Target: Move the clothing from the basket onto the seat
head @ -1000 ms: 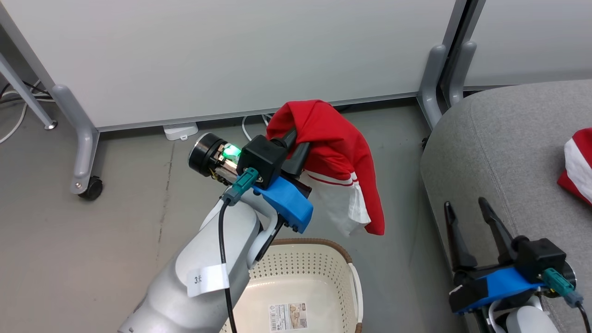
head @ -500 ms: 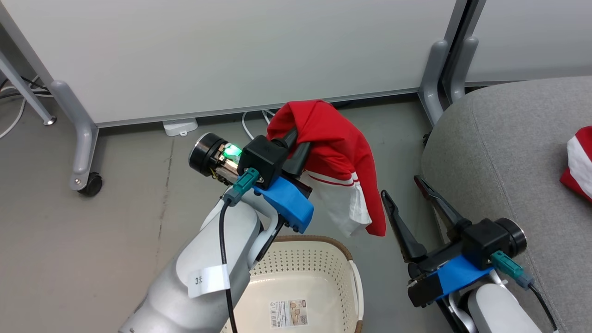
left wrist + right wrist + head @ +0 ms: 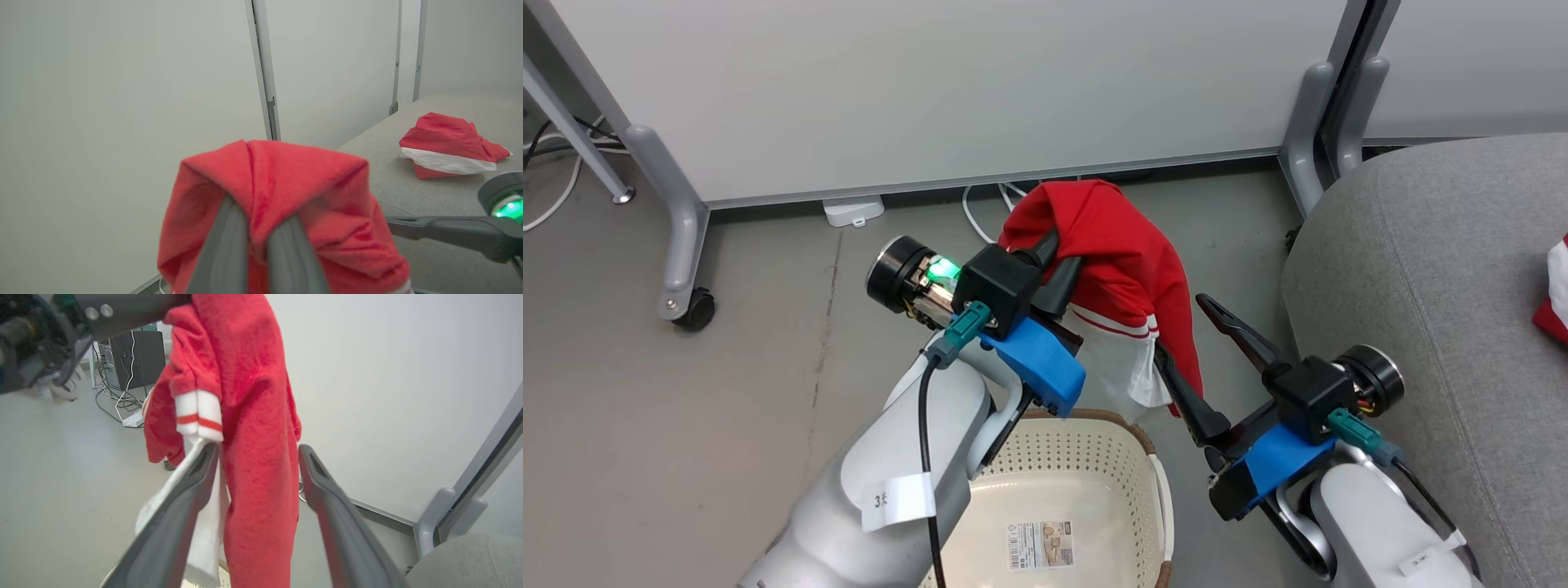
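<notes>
The grey floor (image 3: 727, 408) is taken up by the cream basket (image 3: 1086, 461), the grey partition feet (image 3: 682, 237) with a black caster (image 3: 696, 310), plus a small white box (image 3: 854, 210) and loose cables (image 3: 980, 214) by the wall. On the grey seat (image 3: 1421, 269), one red-and-white garment (image 3: 445, 147) is laid crumpled.

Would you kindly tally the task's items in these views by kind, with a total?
Seat: 1
Basket: 1
Red garments: 2, the hanging garment and the lying garment
Total: 4
</notes>
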Controlling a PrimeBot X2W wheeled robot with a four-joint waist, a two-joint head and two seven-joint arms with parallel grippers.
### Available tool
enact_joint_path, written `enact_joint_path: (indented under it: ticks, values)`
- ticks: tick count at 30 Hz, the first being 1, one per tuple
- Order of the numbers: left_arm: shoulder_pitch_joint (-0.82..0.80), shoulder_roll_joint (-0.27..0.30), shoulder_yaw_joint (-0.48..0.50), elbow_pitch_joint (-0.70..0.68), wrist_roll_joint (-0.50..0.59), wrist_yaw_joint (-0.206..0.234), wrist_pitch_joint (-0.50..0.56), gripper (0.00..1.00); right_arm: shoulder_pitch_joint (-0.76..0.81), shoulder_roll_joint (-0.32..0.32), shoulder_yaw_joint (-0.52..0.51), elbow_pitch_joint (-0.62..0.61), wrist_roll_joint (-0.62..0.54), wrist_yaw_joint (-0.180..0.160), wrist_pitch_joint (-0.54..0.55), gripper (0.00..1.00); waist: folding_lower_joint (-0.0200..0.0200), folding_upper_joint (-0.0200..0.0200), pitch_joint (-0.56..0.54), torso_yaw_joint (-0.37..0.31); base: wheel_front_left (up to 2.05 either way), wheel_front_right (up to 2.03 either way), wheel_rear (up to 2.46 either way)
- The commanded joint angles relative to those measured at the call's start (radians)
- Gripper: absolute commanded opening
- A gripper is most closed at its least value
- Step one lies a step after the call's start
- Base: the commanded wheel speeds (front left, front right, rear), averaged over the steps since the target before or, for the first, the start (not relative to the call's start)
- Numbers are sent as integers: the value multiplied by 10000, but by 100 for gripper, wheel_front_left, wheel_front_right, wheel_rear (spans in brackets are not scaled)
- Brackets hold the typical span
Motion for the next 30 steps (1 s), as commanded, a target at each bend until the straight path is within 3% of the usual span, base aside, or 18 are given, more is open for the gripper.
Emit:
enact_joint_path:
  ticks: [1, 15, 16, 17, 18, 30]
  values:
    - [-60, -19, -106, -103, -82, 14, -52, 0, -367, 21, 65, 200, -54, 5, -2, 100, 0, 0, 29, 48, 0, 0, 0]
    - [-426, -17, -785, -329, -485, 246, -50, 0, -1857, 442, 180, 1810, -350, 3, -2, 100, 0, 0, 387, 247, 0, 0, 0]
    - [-452, -17, -815, -324, -513, 253, -50, 0, -1929, 471, 161, 1892, -315, 5, -2, 40, 0, 0, 392, 257, 0, 0, 0]
    - [-469, -17, -834, -317, -520, 245, -50, 0, -2004, 491, 149, 1950, -299, 5, -2, 12, 0, 0, 396, 263, 0, 0, 0]
    - [-473, -15, -863, -304, -532, 261, -52, 0, -2054, 514, 146, 1984, -289, 5, -2, 0, 0, 0, 396, 267, 0, 0, 0]
    - [-511, -16, -986, -220, -631, 326, -50, 0, -2013, 550, 218, 1947, -200, 3, -2, 0, 0, 0, 407, 213, 0, 0, 0]
